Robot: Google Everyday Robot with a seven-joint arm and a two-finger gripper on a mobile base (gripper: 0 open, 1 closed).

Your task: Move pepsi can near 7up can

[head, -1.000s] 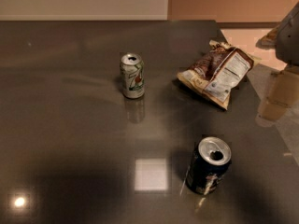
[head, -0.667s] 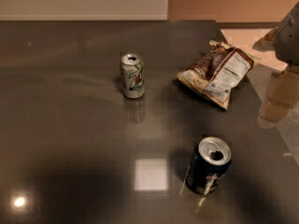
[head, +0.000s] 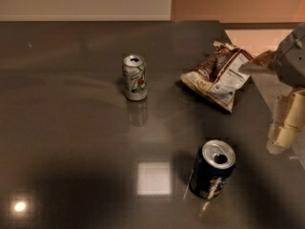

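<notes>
The pepsi can [head: 212,170], dark navy blue with an open silver top, stands upright on the dark tabletop [head: 71,142] at the front right. The 7up can [head: 135,78], pale white and green, stands upright farther back and to the left, well apart from the pepsi can. My gripper [head: 287,125] hangs at the right edge of the view, past the table's right edge. It is to the right of the pepsi can, a little farther back, and touches nothing. It holds nothing that I can see.
A crumpled brown and white chip bag [head: 217,75] lies at the back right, between the 7up can and my gripper. The table's right edge [head: 259,94] runs diagonally just left of the gripper. Light reflections show on the front of the tabletop.
My gripper has shifted slightly down in the view, toward the front. Both cans and the chip bag have not moved.
</notes>
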